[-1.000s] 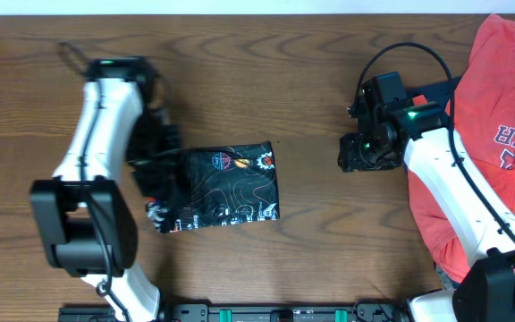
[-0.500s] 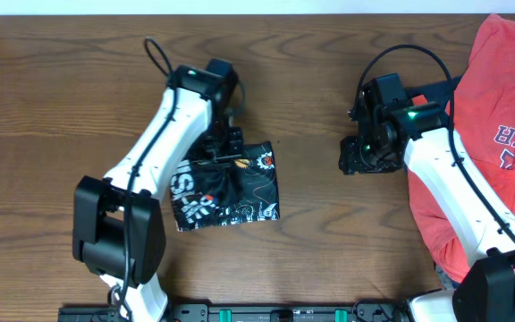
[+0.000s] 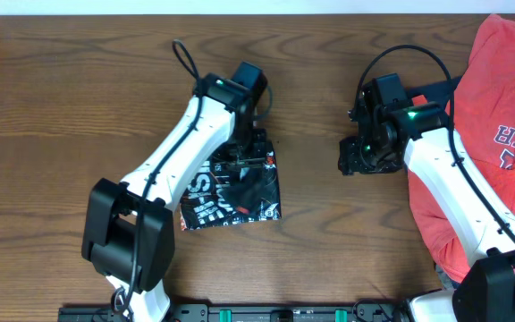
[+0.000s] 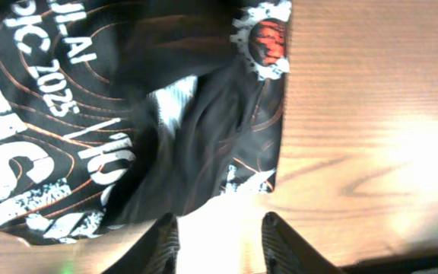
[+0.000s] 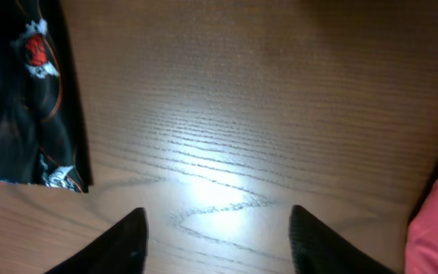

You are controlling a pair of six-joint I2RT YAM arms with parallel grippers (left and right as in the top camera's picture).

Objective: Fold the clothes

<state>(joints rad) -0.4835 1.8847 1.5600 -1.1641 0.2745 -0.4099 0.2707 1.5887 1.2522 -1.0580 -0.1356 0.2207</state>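
We see a folded black sports jersey with thin orange swirl lines and white lettering point(image 3: 232, 190) lying in a rough rectangle on the brown wooden table point(image 3: 61, 134), near the middle, a loose dark fold bunched on top. The left gripper point(image 3: 244, 164) is over the jersey's upper right part. In the wrist view its fingers point(image 4: 166, 242) stand apart with only bare wood between them, probably clear of the cloth. The right gripper point(image 3: 361, 154) is well to the jersey's right, its jaws spread wide and holding nothing. A red T-shirt with white lettering point(image 3: 499, 134) lies at the table's right edge.
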